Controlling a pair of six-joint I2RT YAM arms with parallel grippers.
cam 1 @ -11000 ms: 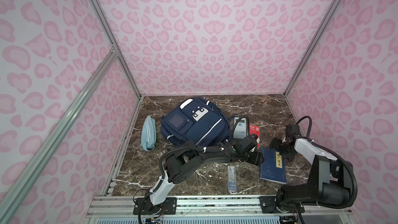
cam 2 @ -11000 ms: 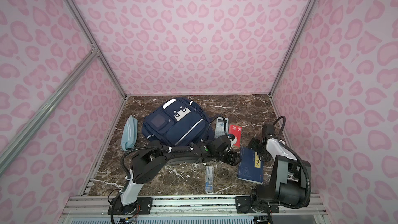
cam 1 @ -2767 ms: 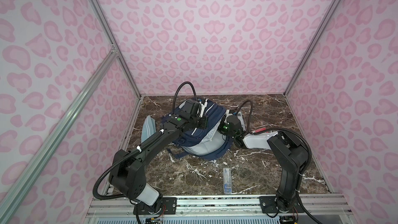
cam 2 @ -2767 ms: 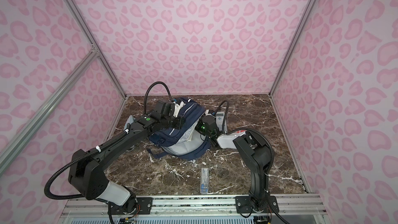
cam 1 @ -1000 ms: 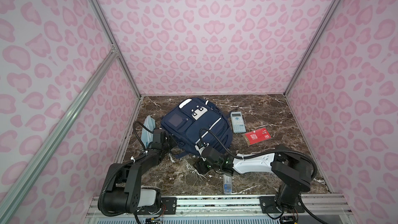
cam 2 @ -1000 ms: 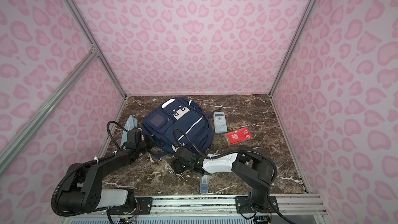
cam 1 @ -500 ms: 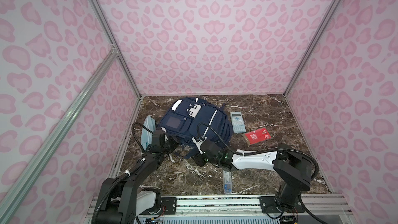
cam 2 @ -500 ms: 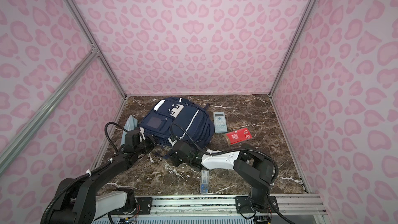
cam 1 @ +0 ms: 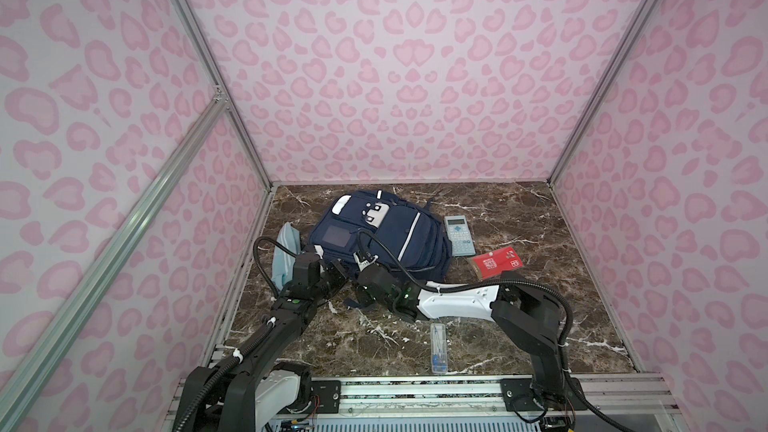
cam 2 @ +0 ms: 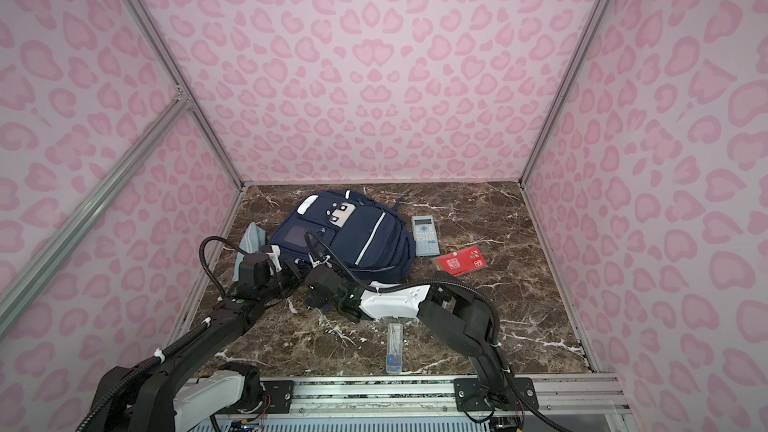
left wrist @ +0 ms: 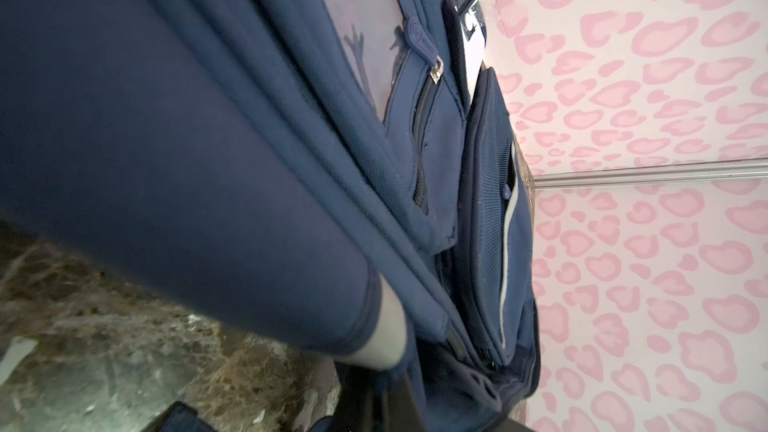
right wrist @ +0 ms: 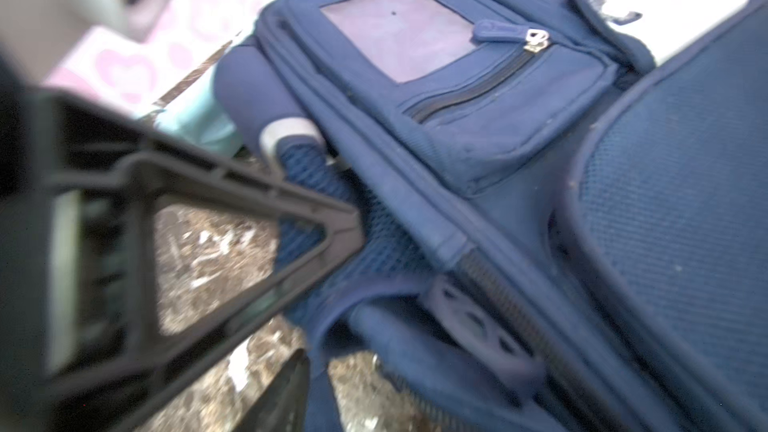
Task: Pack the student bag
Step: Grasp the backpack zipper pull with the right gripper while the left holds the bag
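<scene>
The student bag [cam 1: 386, 238] [cam 2: 353, 243], a navy backpack with white stripes, lies flat at the back left of the marble floor. At its near left corner both grippers meet. My left gripper [cam 1: 337, 279] [cam 2: 292, 274] is shut on the bag's mesh side pocket; one of its black fingers [right wrist: 249, 222] shows in the right wrist view. The bag [left wrist: 187, 139] fills much of the left wrist view and hides those jaws. My right gripper [cam 1: 357, 292] [cam 2: 314, 293] stands open beside it, one dark finger [right wrist: 286, 392] next to a thin blue strap end.
A light-blue pouch [cam 1: 286, 249] [cam 2: 250, 243] lies left of the bag. On its right are a grey calculator [cam 1: 459, 234] [cam 2: 424, 235] and a red card [cam 1: 496, 263] [cam 2: 461, 261]. A clear case [cam 1: 439, 349] [cam 2: 395, 347] lies near the front rail.
The right gripper has slid left and back to the bag's near left corner, its jaws narrowing. The left gripper has edged right. The bag has turned slightly.
</scene>
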